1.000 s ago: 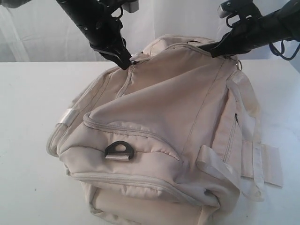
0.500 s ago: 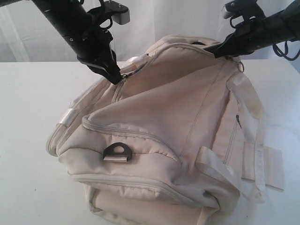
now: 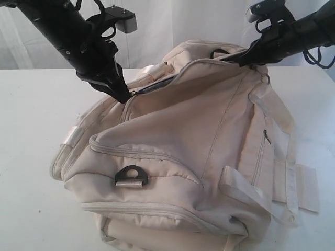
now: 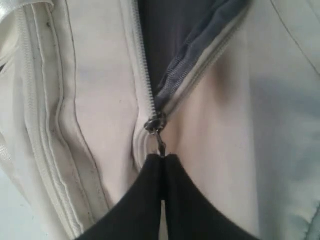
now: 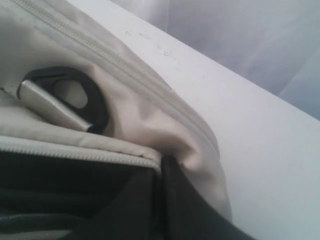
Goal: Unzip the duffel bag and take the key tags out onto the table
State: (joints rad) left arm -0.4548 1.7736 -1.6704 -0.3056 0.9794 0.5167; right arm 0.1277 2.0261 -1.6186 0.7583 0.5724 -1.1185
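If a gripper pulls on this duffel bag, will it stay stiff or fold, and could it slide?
Probably floppy: the duffel bag shows soft creases and sags between the grips. It likely needs bracing: the right gripper pinches its rim while the left gripper holds the zipper pull. On the smooth table it may slide.

The duffel bag (image 3: 188, 157), large and cream, lies slumped on the white table (image 3: 31, 115). It stretches from near the far edge toward the near edge, right of the middle. Its top zipper (image 4: 144, 70) is partly undone: the grey teeth stand apart along one stretch, showing dark grey lining (image 4: 165, 30), and the zipper pull (image 4: 159, 137) sits where the two rows meet. A black D-ring (image 3: 131, 175) lies on the near end panel. Pale webbing handles (image 3: 301, 188) droop onto the table at the bag's right side.
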